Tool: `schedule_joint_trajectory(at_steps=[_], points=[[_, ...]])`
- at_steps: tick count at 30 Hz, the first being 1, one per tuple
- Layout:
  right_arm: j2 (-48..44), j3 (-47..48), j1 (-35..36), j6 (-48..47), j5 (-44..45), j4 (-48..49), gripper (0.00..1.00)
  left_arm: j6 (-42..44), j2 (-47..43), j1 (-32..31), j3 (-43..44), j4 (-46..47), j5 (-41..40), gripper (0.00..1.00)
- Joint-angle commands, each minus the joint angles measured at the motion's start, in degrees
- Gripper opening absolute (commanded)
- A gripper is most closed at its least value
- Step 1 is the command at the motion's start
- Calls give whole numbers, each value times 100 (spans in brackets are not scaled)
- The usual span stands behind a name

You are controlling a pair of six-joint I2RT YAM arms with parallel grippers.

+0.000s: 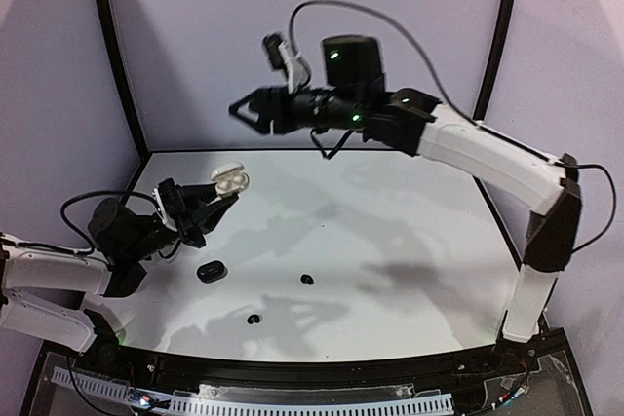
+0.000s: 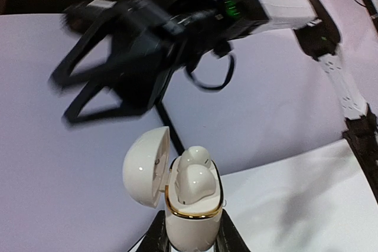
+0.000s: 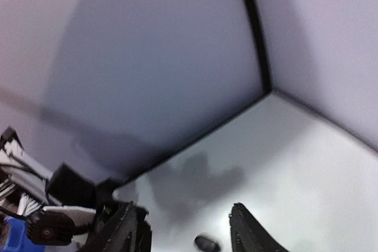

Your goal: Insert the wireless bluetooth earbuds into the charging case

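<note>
My left gripper (image 1: 220, 196) is shut on a white charging case (image 2: 192, 219) with a gold rim, held upright above the table's left side. Its lid (image 2: 142, 166) is swung open to the left. Two white earbuds (image 2: 195, 178) sit inside the case, side by side. Both fingers (image 2: 157, 237) clamp the case's lower body. My right gripper (image 1: 246, 112) hangs high near the back wall, open and empty, above and behind the case; it is blurred in the left wrist view (image 2: 88, 90). Two black earbuds (image 1: 306, 280) (image 1: 254, 319) lie on the table.
A black case (image 1: 211, 271) lies on the white table (image 1: 409, 241) just right of my left arm. The right wrist view shows my open gripper (image 3: 186, 231) and a small dark blurred object (image 3: 207, 243) below it. Purple walls stand behind and to the left.
</note>
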Motion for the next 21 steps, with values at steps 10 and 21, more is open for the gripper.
schedule_joint_trajectory(at_steps=[10, 21], points=[[-141, -948, 173, 202, -1638, -394, 45, 259, 170, 26, 441, -756, 358, 1], [-1308, -1661, 89, -665, -1069, 247, 65, -2021, 48, 186, 988, -1698, 969, 1]])
